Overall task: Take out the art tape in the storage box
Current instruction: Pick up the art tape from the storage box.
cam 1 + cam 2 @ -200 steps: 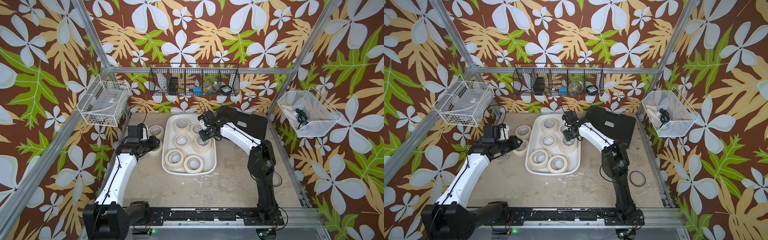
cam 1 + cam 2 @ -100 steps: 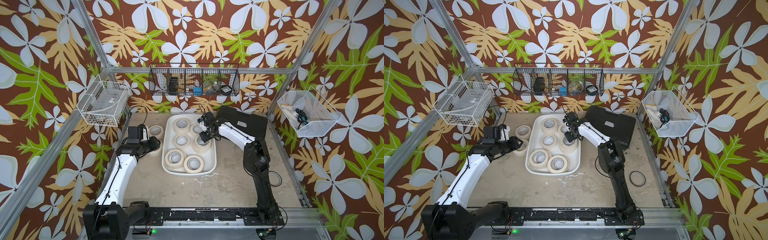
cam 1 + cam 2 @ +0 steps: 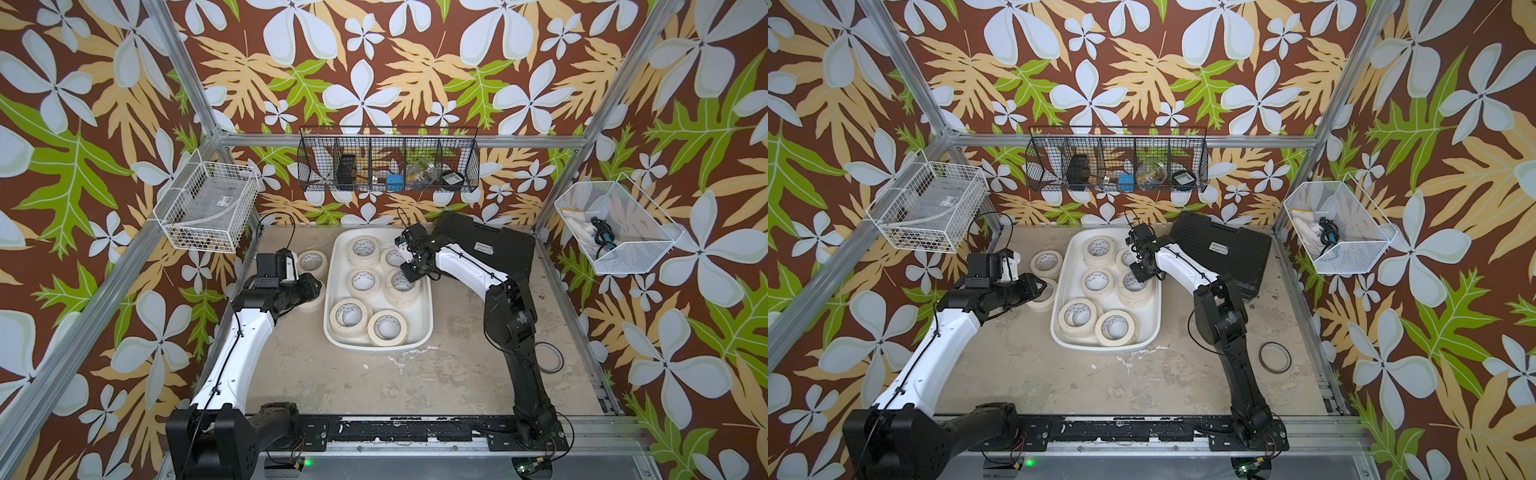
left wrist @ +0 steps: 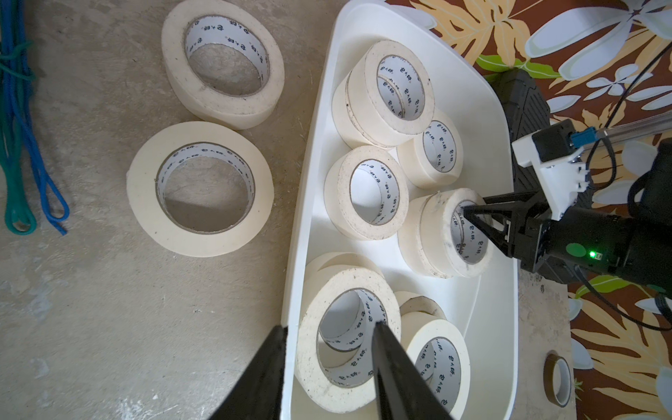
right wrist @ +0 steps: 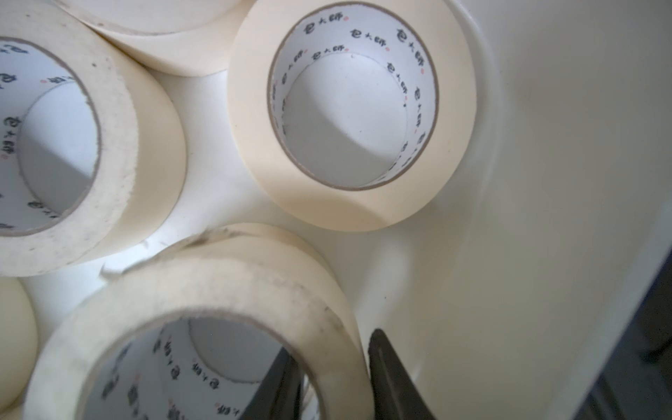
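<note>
Top views: the box point(image 3: 419, 316) sits on the table point(image 3: 374, 395) with the tape point(image 3: 363, 249) inside, six piles as we count them. The right gripper point(image 3: 409, 276) is down at the pile nearest the box's right wall; from above we cannot tell how its jaws stand. The right wrist view settles it: one finger inside the core, one outside, pinching the wall of the top roll point(image 5: 218, 291) (which sits on another roll). The left wrist view shows that grip from the side, and that several piles are two high, which the top views flatten. The left gripper point(image 3: 318, 286) hovers just left of the box and covers part of a loose roll point(image 3: 311, 305). Its own wrist view shows that roll point(image 4: 200, 189) whole, a second one point(image 4: 222, 62) beside it, and its jaws spread, holding nothing.
</note>
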Robot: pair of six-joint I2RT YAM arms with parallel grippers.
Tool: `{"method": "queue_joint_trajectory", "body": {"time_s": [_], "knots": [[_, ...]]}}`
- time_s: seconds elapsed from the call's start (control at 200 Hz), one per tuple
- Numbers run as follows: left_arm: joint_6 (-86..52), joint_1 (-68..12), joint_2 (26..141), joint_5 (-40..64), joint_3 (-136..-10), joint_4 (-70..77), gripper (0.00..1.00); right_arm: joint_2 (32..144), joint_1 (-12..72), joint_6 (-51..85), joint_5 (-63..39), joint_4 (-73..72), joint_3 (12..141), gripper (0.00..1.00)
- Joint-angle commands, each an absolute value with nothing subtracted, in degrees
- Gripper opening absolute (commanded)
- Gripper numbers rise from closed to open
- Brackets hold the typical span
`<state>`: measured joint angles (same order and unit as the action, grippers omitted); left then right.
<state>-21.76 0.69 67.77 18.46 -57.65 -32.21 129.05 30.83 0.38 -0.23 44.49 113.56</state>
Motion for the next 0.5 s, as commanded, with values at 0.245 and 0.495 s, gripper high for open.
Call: {"method": "queue_joint_trajectory", "body": {"time_s": [0.245, 0.495], "knots": [[-21.23, -6.08, 67.04, 20.93, -61.28, -29.81, 0.42, 119.21, 32.32, 9.64, 0.37, 45.10, 108.97, 0.14], [-25.31, -17.79, 68.98, 13.01, -64.81, -28.75, 0.43, 110.05, 34.30, 17.07, 1.02, 44.84, 102.02, 0.09]]}}
